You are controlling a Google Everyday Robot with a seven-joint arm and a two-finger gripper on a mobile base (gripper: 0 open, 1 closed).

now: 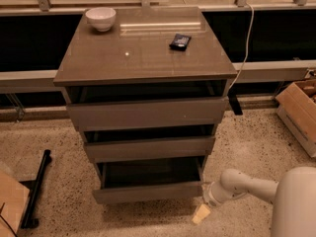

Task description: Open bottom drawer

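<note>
The bottom drawer point(148, 192) is the lowest of three in a grey-brown cabinet. Its plain front stands pulled out from the cabinet and its dark, shallow inside shows above the front. The middle drawer front point(149, 148) and the top drawer front point(148, 113) sit above it, each slightly out. My gripper point(201, 214) is low at the floor, just right of the bottom drawer's right front corner, at the end of the white arm point(242, 186) that comes in from the lower right. Its pale tip is near the drawer front's right end.
A white bowl point(100, 19) and a small dark object point(179, 41) lie on the cabinet top point(143, 53). A cardboard box point(301, 112) stands at the right. A black bar point(35, 189) and a brown box corner point(10, 206) lie at the lower left. A white cable point(245, 43) hangs beside the cabinet.
</note>
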